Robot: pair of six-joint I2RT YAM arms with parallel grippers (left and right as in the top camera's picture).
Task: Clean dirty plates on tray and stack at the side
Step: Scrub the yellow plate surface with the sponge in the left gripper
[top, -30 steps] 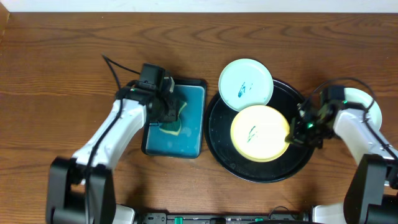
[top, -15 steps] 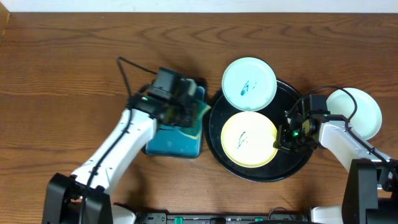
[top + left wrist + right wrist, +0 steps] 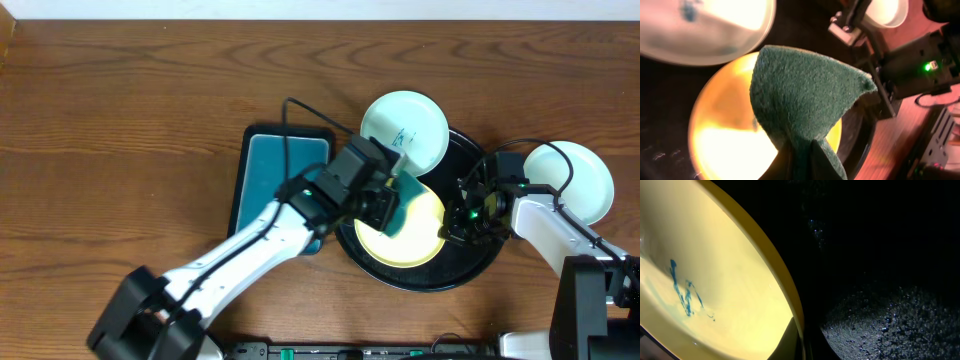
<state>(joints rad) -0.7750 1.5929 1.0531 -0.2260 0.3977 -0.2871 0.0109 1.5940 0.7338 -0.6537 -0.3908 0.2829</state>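
The left gripper (image 3: 800,159) pinches a green sponge (image 3: 800,95) over the yellow plate (image 3: 428,212), which lies in the middle of the tray (image 3: 482,270). The right gripper (image 3: 456,226) is closed on this plate's rim at 3 o'clock.

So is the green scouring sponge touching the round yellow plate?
No. In the left wrist view the green sponge overlaps the yellow plate, but is held clear above it; overhead shows only overlap too.

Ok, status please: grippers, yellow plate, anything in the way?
Left gripper shut on sponge, over yellow plate. Right gripper shut on its rim. Scribble not wiped. Nothing blocking.
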